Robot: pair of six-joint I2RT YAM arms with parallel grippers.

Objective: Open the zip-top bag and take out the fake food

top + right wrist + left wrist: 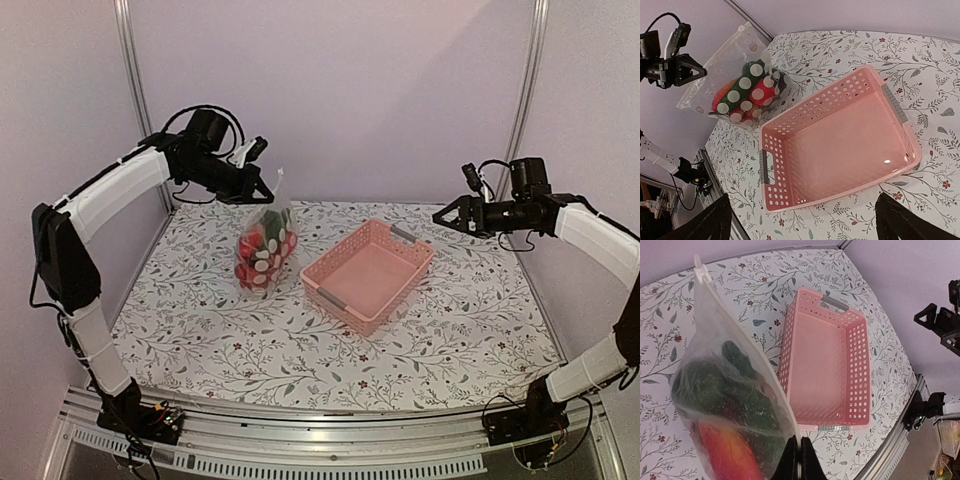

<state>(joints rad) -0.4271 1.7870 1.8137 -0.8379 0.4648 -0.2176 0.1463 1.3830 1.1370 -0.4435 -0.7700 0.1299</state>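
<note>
The zip-top bag (266,240) hangs upright at the back left of the table, clear with white dots, its bottom on or just above the cloth. Fake food (262,256), red and green pieces, fills its lower half. My left gripper (262,188) is shut on the bag's top edge; in the left wrist view the fingertips (800,460) pinch the plastic (740,390) with green and red food behind it. My right gripper (446,216) is open and empty, raised above the table right of the basket. The right wrist view shows the bag (735,75) far off.
A pink slotted basket (367,274) stands empty at the table's middle, between the two grippers; it also shows in the left wrist view (826,360) and the right wrist view (840,140). A floral cloth (300,350) covers the table. Metal posts stand at the back corners.
</note>
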